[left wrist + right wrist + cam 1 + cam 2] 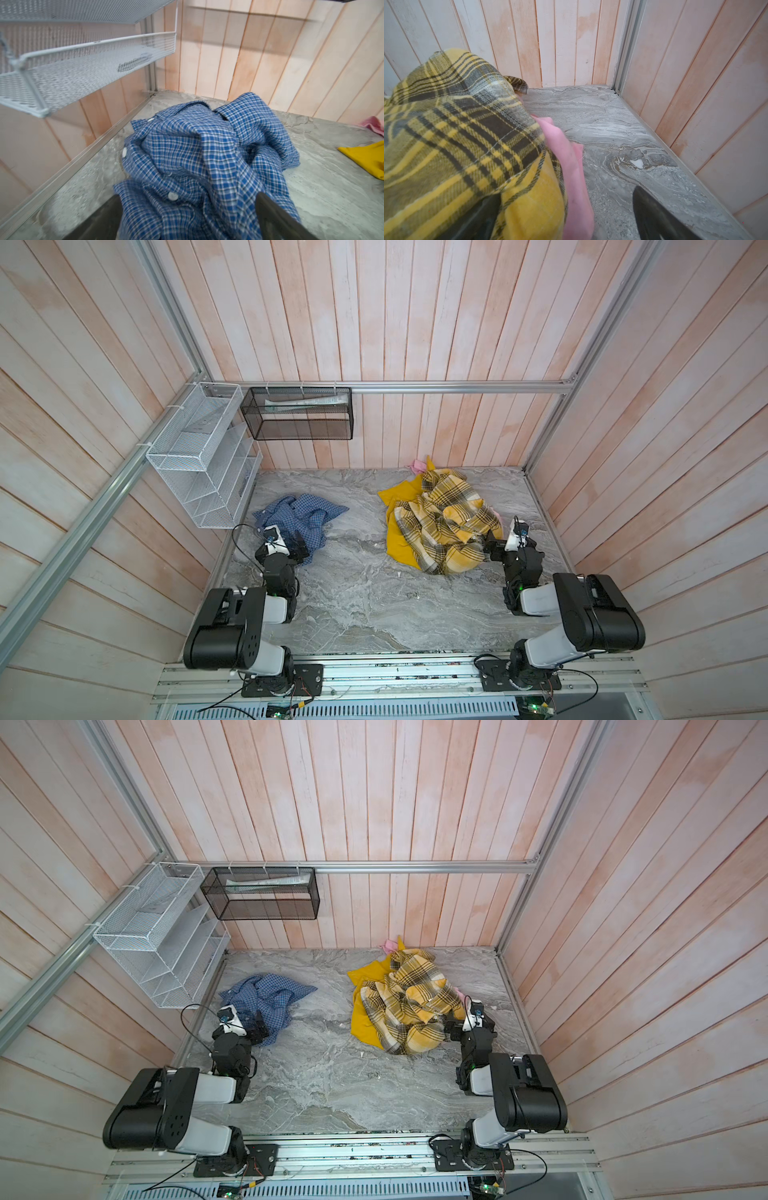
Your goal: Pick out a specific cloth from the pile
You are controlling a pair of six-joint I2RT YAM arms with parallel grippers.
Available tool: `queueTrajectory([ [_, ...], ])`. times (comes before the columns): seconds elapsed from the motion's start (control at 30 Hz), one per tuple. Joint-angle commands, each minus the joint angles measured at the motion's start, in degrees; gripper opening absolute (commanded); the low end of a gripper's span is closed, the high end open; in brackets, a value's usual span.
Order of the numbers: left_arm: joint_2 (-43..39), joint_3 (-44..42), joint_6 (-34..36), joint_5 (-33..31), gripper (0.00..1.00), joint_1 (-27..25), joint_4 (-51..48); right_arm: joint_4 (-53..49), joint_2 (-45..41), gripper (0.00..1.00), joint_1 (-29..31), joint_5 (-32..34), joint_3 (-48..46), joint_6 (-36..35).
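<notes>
On the tabletop [374,593] the pile [440,522] sat to the right. The blue checked cloth [299,514] lay well apart at left, apparently sorted out. The left tool [301,548] gaped wide over its hem, gripping nothing; the right tool [491,545] gaped against the pile.

I see the cloth [299,516] [207,155] on the left in both top views: blue/white fine check, crumpled in a low heap, collar & white buttons showing up close. It's well apart from the pile [440,526], right of centre. Pile = plaid piece [451,510] (yellow/blk/white) on top, mustard piece [399,541] spread underneath, pink piece [566,166] poking out at the edge.
</notes>
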Motion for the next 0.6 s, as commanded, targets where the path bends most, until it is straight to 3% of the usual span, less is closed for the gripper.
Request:
queueTrajectory([
  [0.0,-0.12,4.70,2.54,5.96,1.00,0.21,-4.39,-0.45,-0.58,0.98,-0.32,-1.44,0.91,-0.27],
  [0.07,1.95,3.09,3.05,5.89,1.00,0.16,2.53,-0.66,-0.63,0.98,-0.29,-1.53,1.00,-0.32],
  [0.13,0.36,4.13,2.88,6.10,1.00,0.12,-2.24,-0.69,-0.67,0.98,-0.32,-1.57,0.99,-0.30],
  [0.57,0.71,4.03,3.19,5.61,1.00,-0.10,-1.16,-0.75,-0.65,0.98,-0.41,-1.61,0.98,-0.33],
])
